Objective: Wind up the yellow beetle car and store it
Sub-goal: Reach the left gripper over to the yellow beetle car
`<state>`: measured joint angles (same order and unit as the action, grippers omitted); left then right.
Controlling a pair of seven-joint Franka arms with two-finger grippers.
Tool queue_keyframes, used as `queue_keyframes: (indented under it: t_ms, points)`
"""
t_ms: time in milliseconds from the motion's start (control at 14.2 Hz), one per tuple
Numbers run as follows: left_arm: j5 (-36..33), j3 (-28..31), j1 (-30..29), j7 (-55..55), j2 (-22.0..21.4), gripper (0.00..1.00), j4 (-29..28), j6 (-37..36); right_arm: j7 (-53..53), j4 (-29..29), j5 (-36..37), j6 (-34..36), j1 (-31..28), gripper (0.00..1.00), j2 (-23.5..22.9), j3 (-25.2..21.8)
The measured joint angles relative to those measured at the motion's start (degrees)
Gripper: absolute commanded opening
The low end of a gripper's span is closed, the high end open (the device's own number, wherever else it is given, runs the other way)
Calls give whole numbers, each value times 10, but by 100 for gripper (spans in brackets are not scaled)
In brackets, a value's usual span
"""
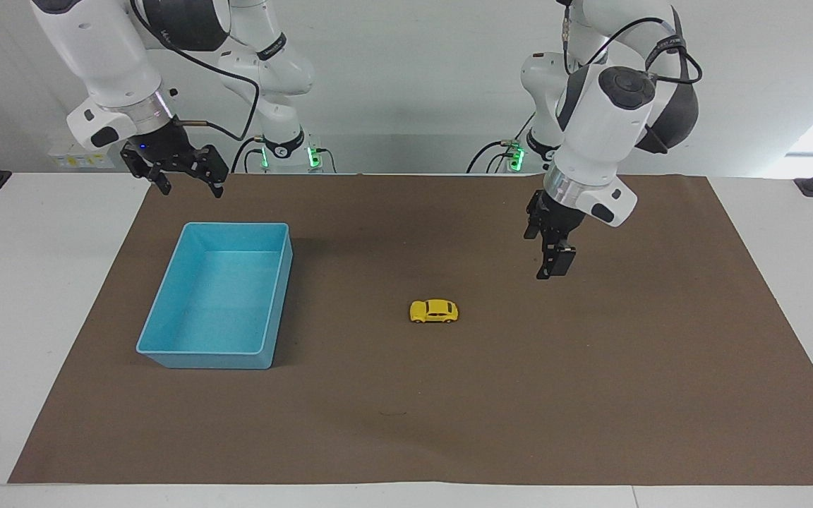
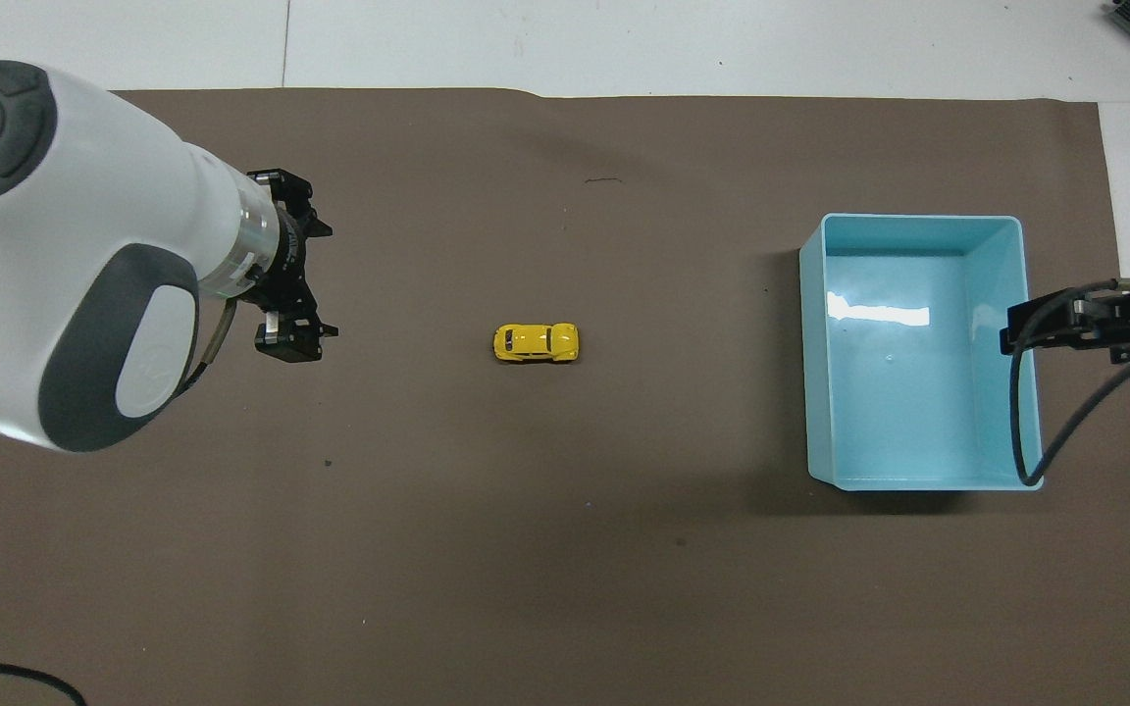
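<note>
The yellow beetle car (image 1: 434,311) stands on its wheels near the middle of the brown mat (image 1: 449,409), lying lengthwise along the line that runs from one arm's end of the table to the other. Nothing touches it.

The blue bin (image 1: 166,353) sits on the same mat toward the right arm's end of the table, well apart from the car and about as far from the robots as the car is. It is a rectangular open tub, and a bright glare lies across its floor in the overhead view.

The left gripper (image 1: 555,264) hangs in the air over bare mat, on the left arm's side of the car and clear of it. Its fingers point down, spread wide, with nothing between them; the overhead view (image 2: 302,284) shows the two fingertips well apart. The white forearm of the left arm (image 2: 65,255) fills much of that view's corner.

The right gripper (image 1: 188,185) is raised high over the bin. Its fingers stand wide apart and hold nothing. A black cable (image 2: 1036,412) loops from that arm across the bin's rim in the overhead view.
</note>
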<state>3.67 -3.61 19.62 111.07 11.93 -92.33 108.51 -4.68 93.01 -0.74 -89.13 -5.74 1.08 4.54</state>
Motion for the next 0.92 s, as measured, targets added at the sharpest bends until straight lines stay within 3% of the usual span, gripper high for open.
queue_keyframes:
  t_ms: [565,918]
  points:
    - [-25,1,61,85,86,100,-1,86,0,0,0,0,0,100,0,0]
    - [-32,1,82,117,112,100,-1,111,0,0,0,0,0,100,0,0]
